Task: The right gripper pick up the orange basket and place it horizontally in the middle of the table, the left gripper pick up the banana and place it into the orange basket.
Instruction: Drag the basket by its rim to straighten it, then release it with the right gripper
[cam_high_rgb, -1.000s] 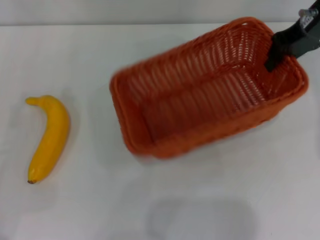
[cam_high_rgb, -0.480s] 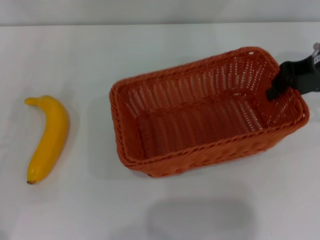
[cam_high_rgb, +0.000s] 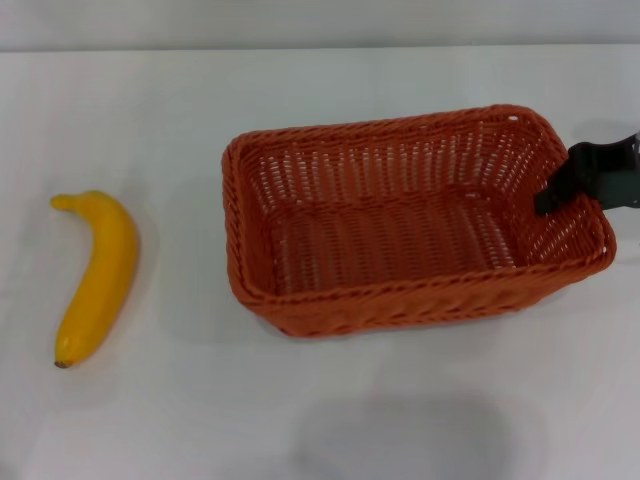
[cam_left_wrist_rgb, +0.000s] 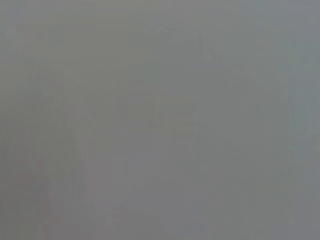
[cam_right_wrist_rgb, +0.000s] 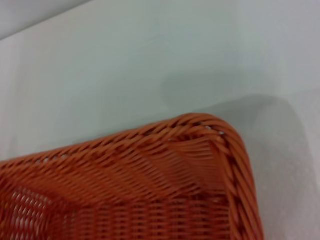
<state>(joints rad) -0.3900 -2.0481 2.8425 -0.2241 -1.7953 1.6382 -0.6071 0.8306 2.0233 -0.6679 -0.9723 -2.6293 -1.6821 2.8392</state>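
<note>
Orange wicker basket (cam_high_rgb: 400, 225) flat on counter (cam_high_rgb: 320, 420), lengthwise, approx centred; right gripper (cam_high_rgb: 562, 188) jaws clamped on its end wall. Release straight up, w/o dragging. Banana (cam_high_rgb: 95, 275) far opposite jaws, untouched.

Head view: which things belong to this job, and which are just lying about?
Belong to the job:
orange basket, lying across mid-table
right gripper, on the basket's right-end wall
banana, on the table, left of the basket

Lying about:
nothing else in view
</note>
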